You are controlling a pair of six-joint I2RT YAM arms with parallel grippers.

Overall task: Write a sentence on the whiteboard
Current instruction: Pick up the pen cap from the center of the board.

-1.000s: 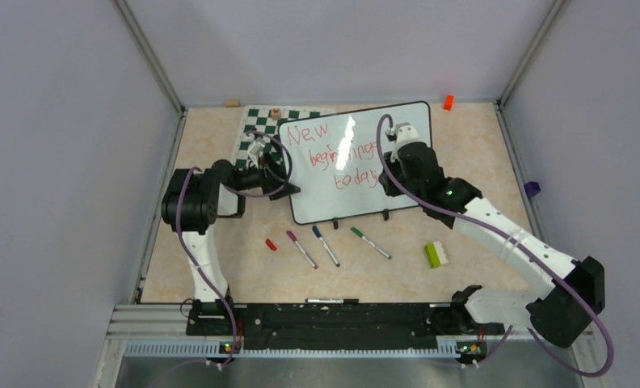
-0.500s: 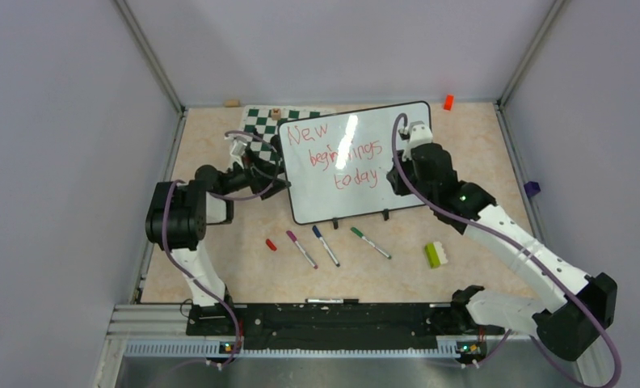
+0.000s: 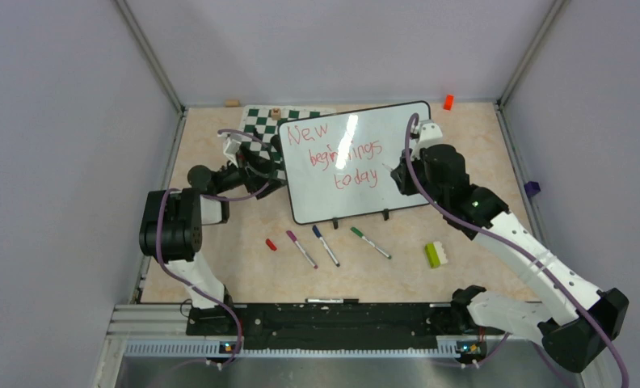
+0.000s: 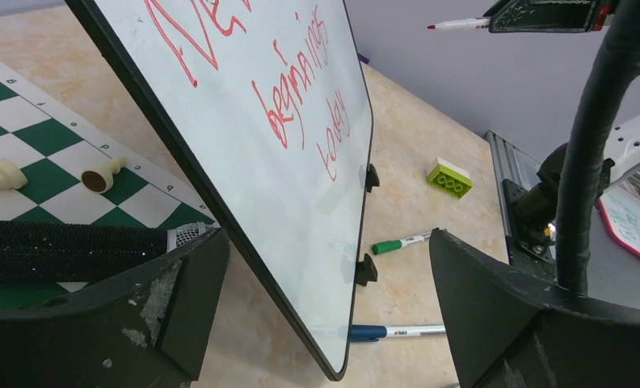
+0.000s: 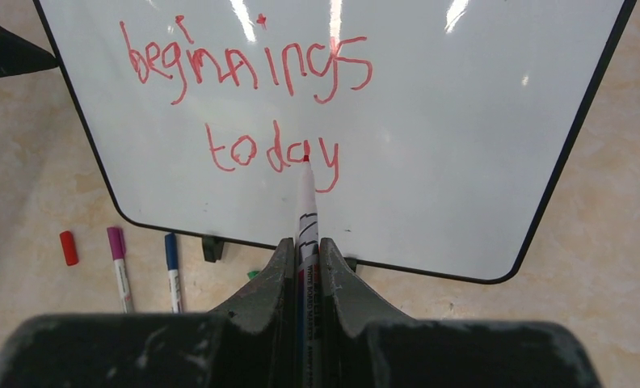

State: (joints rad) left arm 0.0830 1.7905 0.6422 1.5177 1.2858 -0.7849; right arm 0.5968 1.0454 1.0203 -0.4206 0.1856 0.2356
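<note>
Clamping a white, red-tipped marker (image 5: pixel 306 202) in my right gripper (image 5: pixel 305 246), apart from the glossy black-framed whiteboard's (image 5: pixel 462 121) red handwritten sentence (image 5: pixel 252 73); my left gripper (image 4: pixel 326 241) is released.

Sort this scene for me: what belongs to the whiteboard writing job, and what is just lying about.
Job in hand:
- whiteboard
- red sentence written on it
- red marker, clamped in the right hand

Lying about:
- chessboard mat with chess pieces
- purple marker, blue marker, green marker
- red cap
- green-and-white brick
- orange block
</note>
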